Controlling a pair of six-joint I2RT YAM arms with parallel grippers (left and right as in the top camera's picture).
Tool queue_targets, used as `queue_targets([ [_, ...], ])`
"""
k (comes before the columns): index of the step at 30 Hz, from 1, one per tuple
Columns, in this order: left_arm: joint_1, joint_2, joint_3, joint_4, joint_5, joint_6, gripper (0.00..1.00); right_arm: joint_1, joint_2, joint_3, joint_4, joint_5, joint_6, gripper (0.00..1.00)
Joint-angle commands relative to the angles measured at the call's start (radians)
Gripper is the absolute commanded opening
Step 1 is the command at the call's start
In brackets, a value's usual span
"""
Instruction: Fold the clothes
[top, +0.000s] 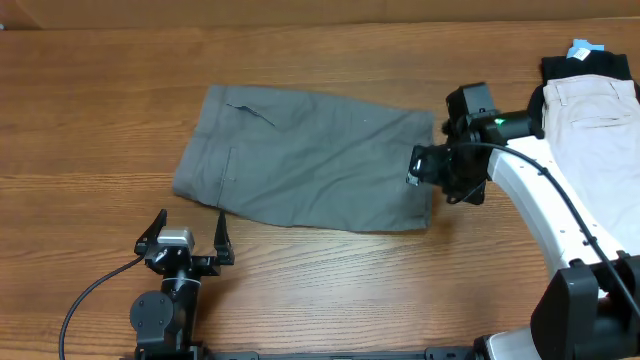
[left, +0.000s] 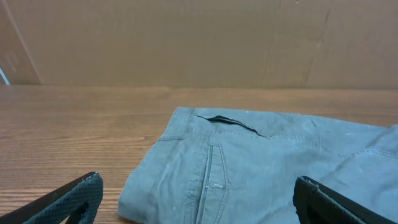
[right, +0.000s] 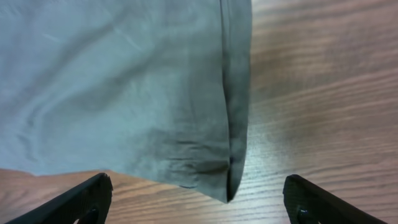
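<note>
- I'm looking down on the table, a broad wood-grain top that is running brown and streaky under everything here.
- Behind it a plain cardboard wall is standing, flat and tan, with faint creases.
- The shorts are lying flat near the middle of the table, medium-grey woven cloth that is rumpling softly, with stitched seams showing.
- Their long axis is running across the table from my left to my right, dipping slightly toward me at the right end.
- The end with the slit pocket is pointing to my left; the hemmed end is pointing right.
- At the far right edge a beige garment is sitting folded on a black one, well apart from the shorts.
- My right claw is hovering over the near right hem corner with its jaws spread wide and gripping nothing; the doubled hem edge is showing between the two dark fingers.
- My left claw is waiting just off the near left corner, released wide as well and holding nothing, with its textured black fingertips framing the cloth.
</note>
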Motion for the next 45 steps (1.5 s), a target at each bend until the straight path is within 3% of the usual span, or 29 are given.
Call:
queue_targets([
  [1, -0.004, 0.0, -0.005, 0.0, 0.007, 0.019, 1.0, 0.001, 0.001, -0.067, 0.012, -0.012, 0.031, 0.91],
  [12, -0.004, 0.0, -0.005, 0.0, 0.007, 0.019, 1.0, 0.001, 0.001, -0.243, 0.176, -0.169, 0.055, 0.92],
  [20, -0.004, 0.0, -0.005, 0.0, 0.007, 0.019, 1.0, 0.001, 0.001, -0.32, 0.273, -0.165, 0.075, 0.91],
  [26, -0.004, 0.0, -0.005, 0.0, 0.007, 0.019, 1.0, 0.001, 0.001, -0.336, 0.335, -0.165, 0.075, 0.75],
  [34, -0.004, 0.0, -0.005, 0.0, 0.007, 0.019, 1.0, 0.001, 0.001, -0.378, 0.409, -0.146, 0.075, 0.74],
  [41, -0.004, 0.0, -0.005, 0.0, 0.007, 0.019, 1.0, 0.001, 0.001, -0.388, 0.441, -0.147, 0.075, 0.51],
  [45, -0.004, 0.0, -0.005, 0.0, 0.007, 0.019, 1.0, 0.001, 0.001, -0.388, 0.455, -0.156, 0.076, 0.29],
])
